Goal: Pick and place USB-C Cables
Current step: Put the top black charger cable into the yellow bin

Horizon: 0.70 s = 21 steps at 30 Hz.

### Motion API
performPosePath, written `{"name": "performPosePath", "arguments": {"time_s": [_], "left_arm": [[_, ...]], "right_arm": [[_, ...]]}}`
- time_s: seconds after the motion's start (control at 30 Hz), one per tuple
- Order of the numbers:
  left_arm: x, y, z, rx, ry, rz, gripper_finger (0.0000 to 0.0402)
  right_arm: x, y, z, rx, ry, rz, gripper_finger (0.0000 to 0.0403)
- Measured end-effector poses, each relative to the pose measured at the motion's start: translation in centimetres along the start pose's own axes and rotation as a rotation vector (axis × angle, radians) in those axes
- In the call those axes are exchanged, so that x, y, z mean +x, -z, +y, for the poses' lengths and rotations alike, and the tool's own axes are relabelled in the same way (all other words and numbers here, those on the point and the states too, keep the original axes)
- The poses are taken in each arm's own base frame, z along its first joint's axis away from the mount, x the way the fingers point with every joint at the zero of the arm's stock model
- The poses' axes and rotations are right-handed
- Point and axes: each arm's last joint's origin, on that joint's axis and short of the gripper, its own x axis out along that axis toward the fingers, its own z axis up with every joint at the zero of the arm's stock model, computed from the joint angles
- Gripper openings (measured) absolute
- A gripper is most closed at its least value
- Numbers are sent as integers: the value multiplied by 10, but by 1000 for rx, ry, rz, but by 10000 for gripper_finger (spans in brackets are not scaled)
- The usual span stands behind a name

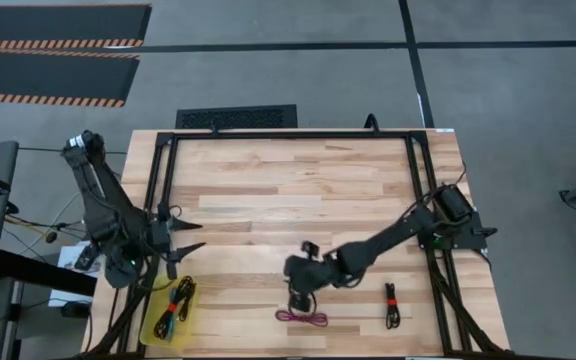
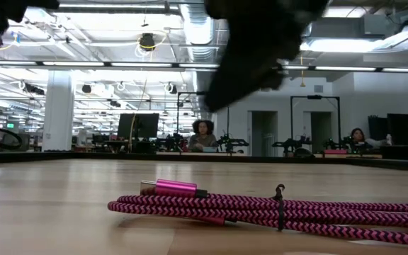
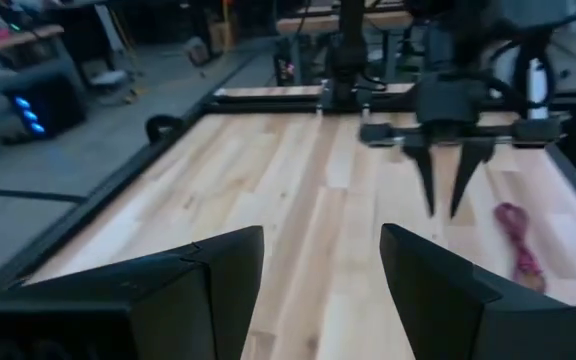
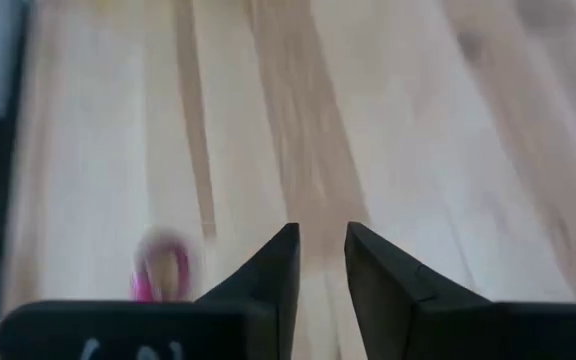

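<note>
Where the table's (image 1: 268, 180) left edge meets the grey floor, the left gripper (image 1: 190, 238) hovers over pale wood planks, its jaws spread wide and holding nothing. Just below it, at the near left corner, a yellow tray (image 1: 151, 331) holds two bundles, a black cable (image 1: 184, 293) and a teal cable (image 1: 167, 321) beside it. A black metal frame (image 1: 288, 136) runs round the tabletop, and a dark vent (image 1: 236, 117) lies on the floor past the far edge. Striped mats (image 1: 53, 50) lie on the floor farther left.

Toward the middle, the right gripper (image 1: 301, 297) points down at the near part of the table, its jaws slightly apart and empty. Just beside it, closer to the near edge, the magenta cable (image 1: 302, 318) lies flat on the wood; the low view shows its braided loops and metal plug (image 2: 176, 188) up close. Well to the right, a red-tied cable (image 1: 392, 305) lies alone near the frame.

Beyond the table, the low view shows an open workshop with white ceiling ducts, a pillar (image 2: 58, 110), monitors (image 2: 137, 126) and two seated people (image 2: 204, 134) at benches.
</note>
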Motion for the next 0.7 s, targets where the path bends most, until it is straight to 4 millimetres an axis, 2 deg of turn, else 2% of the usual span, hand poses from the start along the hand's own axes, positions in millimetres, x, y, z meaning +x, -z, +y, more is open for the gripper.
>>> {"name": "performPosePath", "arguments": {"time_s": [0.17,0.37,0.53,0.7], "left_arm": [[7,9,-14,49,-60,-11,194],[13,20,-28,118,-31,56,194],[15,24,-38,183,81,148,194],[13,24,-49,283,319,261,194]], "right_arm": [[-16,24,18,7,51,140,103],[-27,36,49,40,-79,120,137],[-33,45,68,65,-132,71,196],[-39,54,77,94,-124,65,232]]}}
